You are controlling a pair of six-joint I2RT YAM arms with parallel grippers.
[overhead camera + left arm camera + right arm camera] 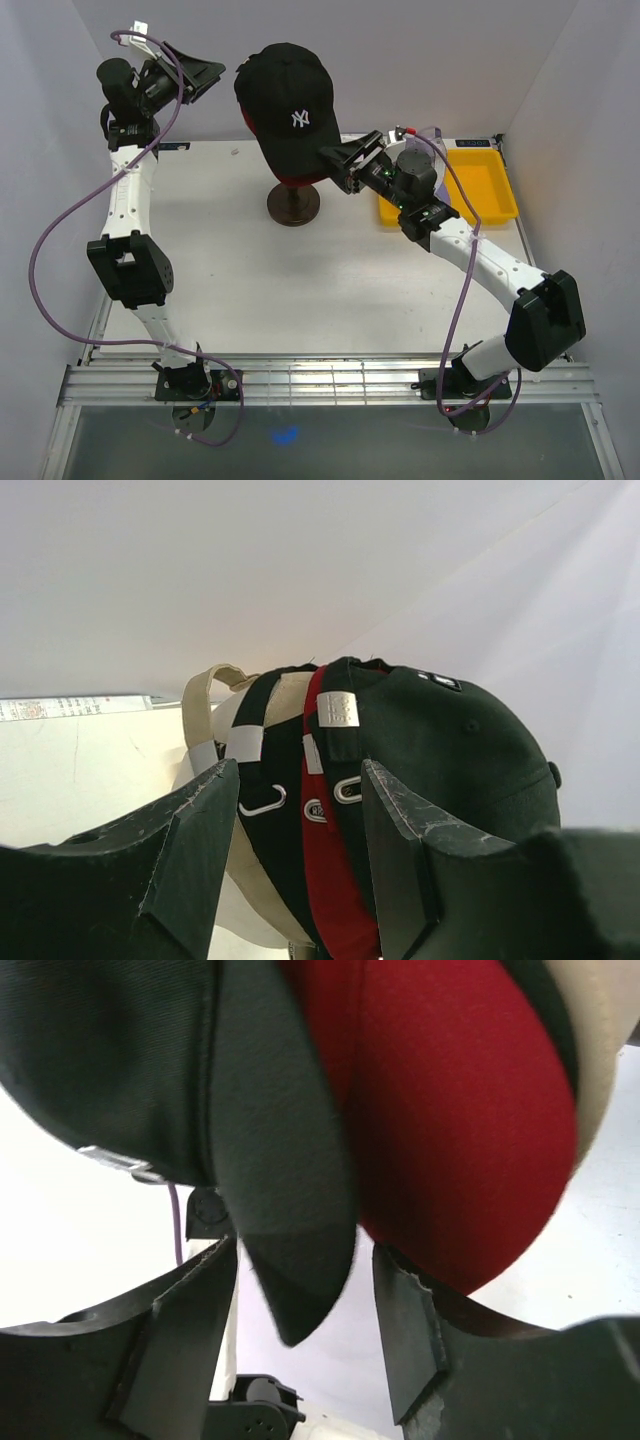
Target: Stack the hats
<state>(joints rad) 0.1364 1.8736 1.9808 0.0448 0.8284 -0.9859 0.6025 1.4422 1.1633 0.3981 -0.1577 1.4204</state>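
The hats sit stacked over a dark round stand (293, 203). Topmost is a black cap with a white logo (285, 100), and a red cap (292, 180) peeks out under it. In the left wrist view their backs show: the top black cap (450, 750), the red cap (335, 880) and another black cap (270, 770). My left gripper (300, 820) is open behind them, apart from them. My right gripper (305, 1300) is open, with the tip of the black brim (290, 1220) hanging between its fingers and the red brim (460, 1130) beside it.
A yellow tray (480, 185) lies at the back right, behind the right arm's wrist. White walls close in the table on the left, back and right. A beige strap (200, 710) loops out at the left of the stack.
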